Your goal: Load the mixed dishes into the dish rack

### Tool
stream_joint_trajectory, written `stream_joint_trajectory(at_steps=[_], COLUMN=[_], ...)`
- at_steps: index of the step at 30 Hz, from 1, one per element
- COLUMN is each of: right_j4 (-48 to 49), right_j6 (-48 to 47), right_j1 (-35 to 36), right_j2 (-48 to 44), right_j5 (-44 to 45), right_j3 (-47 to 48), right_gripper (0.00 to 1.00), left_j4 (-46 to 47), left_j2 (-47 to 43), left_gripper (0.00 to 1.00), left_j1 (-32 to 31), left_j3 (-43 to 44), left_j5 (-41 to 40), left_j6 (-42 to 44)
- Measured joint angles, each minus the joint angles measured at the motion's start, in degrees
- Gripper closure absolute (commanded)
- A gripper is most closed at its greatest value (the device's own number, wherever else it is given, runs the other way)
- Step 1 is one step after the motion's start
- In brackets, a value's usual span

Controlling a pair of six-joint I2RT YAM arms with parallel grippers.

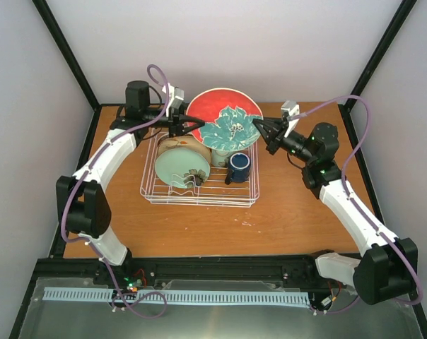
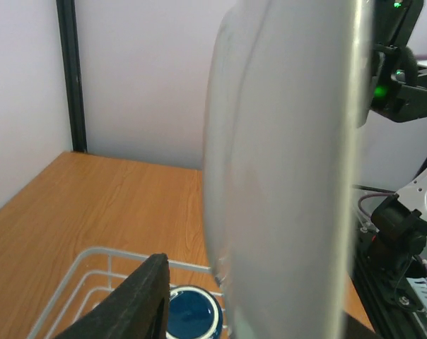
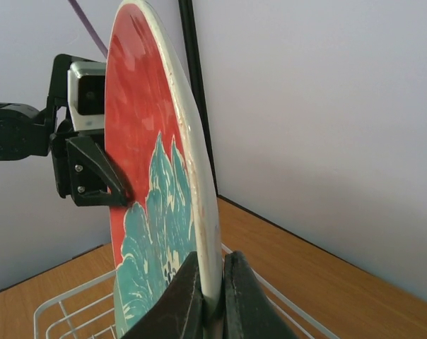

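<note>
Red and teal, the flower-painted plate (image 1: 224, 113) is held in the air above the far end of the dish rack (image 1: 199, 196). On its right rim the right pincer (image 3: 212, 282) pinches it. The left pincer (image 1: 183, 128) straddles the left rim, its grip unclear.

Glossy glazed ceramic red plate (image 1: 215, 109), smooth white coated-wire dish rack (image 1: 220, 193), matt wood-grain bench (image 1: 284, 219), shiny dark blue mug (image 1: 239, 167).

Left wrist view: the red-and-teal plate (image 2: 284, 176) is recorded blurred and is cut off at top and bottom. One finger of the left gripper (image 1: 186, 127) is hidden behind it. The dark blue mug (image 2: 191, 314) is cropped by the lower edge. Contact between the fingers and the plate cannot be determined.
</note>
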Motion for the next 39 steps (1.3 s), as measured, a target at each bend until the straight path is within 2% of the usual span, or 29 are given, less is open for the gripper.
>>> stream_joint_trajectory(at_steps=[4, 5, 13, 17, 21, 27, 32, 36, 39], right_j4=[-0.04, 0.35, 1.77, 2.08, 3.69, 3.45, 3.74, 7.23, 9.68], right_j6=[-0.09, -0.72, -0.37, 0.46, 0.55, -0.11, -0.7, 1.14, 3.26], right_j1=[0.17, 0.33, 1.01, 1.11, 2.6, 3.98, 4.44, 0.02, -4.09], right_j2=[1.92, 2.32, 6.58, 7.37, 7.26, 6.64, 2.6, -0.9, -2.36], right_j5=[-0.37, -0.81, 1.27, 1.6, 1.36, 2.16, 5.79, 13.33, 16.52], right_j3=[1.42, 1.64, 3.74, 3.93, 4.48, 3.98, -0.24, -3.41, -4.92], right_gripper=[0.97, 0.97, 0.96, 0.71, 0.59, 0.57, 0.57, 0.57, 0.57], left_j4=[-0.04, -0.28, -0.48, -0.57, 1.29, 0.76, 2.27, -0.15, -1.09], left_j2=[0.76, 0.96, 2.91, 0.83, -8.85, -19.85, -27.85, -30.84, -32.0], left_gripper=[0.98, 0.99, 0.99, 0.99, 0.99, 1.0, 0.99, 0.99, 0.99], left_j1=[-0.46, -0.37, 0.37, 0.33, -1.31, -1.84, -2.05, 0.68, 5.25], left_j3=[2.6, 3.19, 5.18, 2.78, -9.33, -16.28, -23.12, -26.95, -30.69], left_j5=[0.46, -1.99, -4.13, -6.62, -12.94, -24.2, -32.98, -34.4, -31.58], left_j6=[-1.36, -2.47, -4.48, -2.71, 1.11, 7.56, 11.91, 16.85, 19.93])
